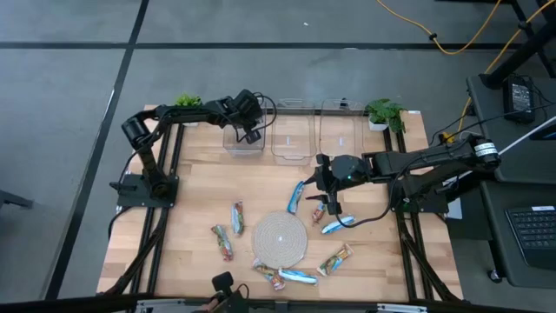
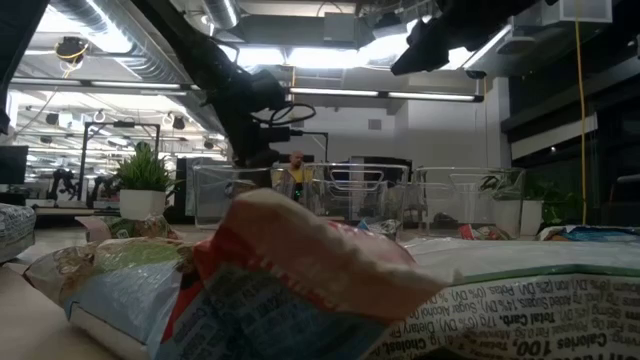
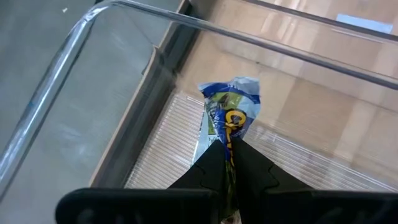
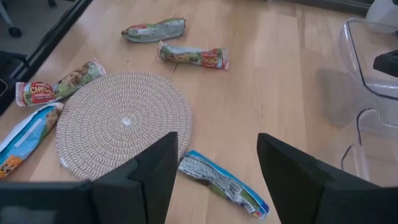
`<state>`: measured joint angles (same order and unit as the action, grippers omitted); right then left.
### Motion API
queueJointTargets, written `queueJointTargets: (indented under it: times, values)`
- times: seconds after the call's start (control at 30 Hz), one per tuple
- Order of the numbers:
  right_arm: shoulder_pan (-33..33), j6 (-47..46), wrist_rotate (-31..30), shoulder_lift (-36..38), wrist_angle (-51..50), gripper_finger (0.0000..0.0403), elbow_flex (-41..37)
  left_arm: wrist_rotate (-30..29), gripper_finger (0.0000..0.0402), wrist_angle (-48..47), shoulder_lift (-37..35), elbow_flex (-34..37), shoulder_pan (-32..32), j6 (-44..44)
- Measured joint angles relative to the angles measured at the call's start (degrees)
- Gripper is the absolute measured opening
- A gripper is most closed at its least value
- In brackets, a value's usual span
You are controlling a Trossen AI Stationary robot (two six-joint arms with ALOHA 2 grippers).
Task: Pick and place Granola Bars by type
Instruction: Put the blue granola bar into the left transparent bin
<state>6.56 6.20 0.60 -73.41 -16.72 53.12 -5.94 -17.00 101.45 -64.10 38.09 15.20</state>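
Observation:
My left gripper [image 1: 250, 132] hangs over the far-left clear bin [image 1: 231, 144], shut on a bright blue granola bar [image 3: 230, 115]. In the high view that bar is hidden by the gripper. My right gripper [image 1: 323, 202] is open above the table, just right of the round woven mat [image 1: 280, 239]. A blue bar [image 4: 224, 185] lies flat on the wood below and between its fingers [image 4: 152, 174]; it also shows in the high view [image 1: 297, 196]. Another blue bar [image 1: 337, 223] lies beside it. Several more bars lie around the mat [image 4: 124, 121]. My left gripper pinches the blue bar between its two shut fingers [image 3: 214, 171], at one end of the wrapper [image 3: 231, 144]. The fingers lie along the bar. Its free crimped end [image 3: 239, 87] sticks out past the fingertips, lifted clear above the bin's ribbed floor.
Three clear bins stand in a row at the far edge, the middle one [image 1: 293, 139] and right one [image 1: 340, 130] among them. Small plants [image 1: 187, 102] [image 1: 382, 111] flank them. Red-and-green bars [image 1: 237, 217] [image 1: 222, 241] lie left of the mat, others [image 1: 335, 258] [image 1: 295, 276] near the near edge.

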Motion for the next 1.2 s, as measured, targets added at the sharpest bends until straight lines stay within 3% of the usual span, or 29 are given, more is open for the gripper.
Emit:
queueJointTargets:
  times: [1.2]
  values:
    - [0.0,-1.4,0.0,0.0,-1.0,0.0222,0.0,0.9,0.0015,-2.5,5.0,0.0,0.4,-0.5]
